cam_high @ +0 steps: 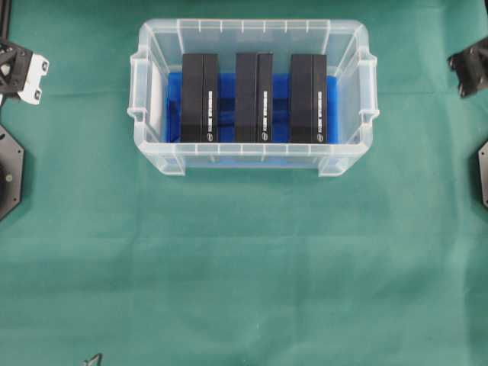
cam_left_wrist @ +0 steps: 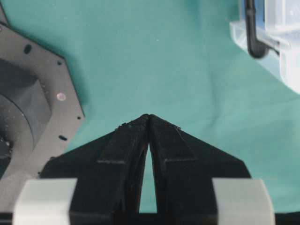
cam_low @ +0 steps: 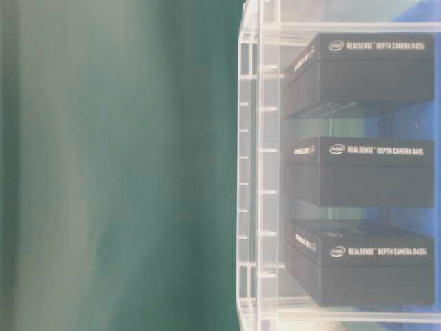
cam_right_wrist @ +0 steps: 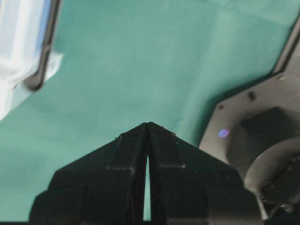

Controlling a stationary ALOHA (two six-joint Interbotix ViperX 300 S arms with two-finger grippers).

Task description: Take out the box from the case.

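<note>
The case (cam_high: 252,155) is a clear plastic bin with a blue liner, standing at the back middle of the green cloth. Three black boxes stand side by side in it: left box (cam_high: 200,97), middle box (cam_high: 254,97), right box (cam_high: 308,97). The table-level view shows their printed sides through the case wall (cam_low: 251,172). My left gripper (cam_left_wrist: 149,117) is shut and empty, far left of the case (cam_left_wrist: 281,42). Far right of the case (cam_right_wrist: 23,47), my right gripper (cam_right_wrist: 148,124) is shut on nothing.
Green cloth covers the whole table. The left arm's base plate (cam_high: 8,171) sits at the left edge and the right arm's base (cam_high: 483,175) at the right edge. A small dark object (cam_high: 93,360) pokes in at the bottom edge.
</note>
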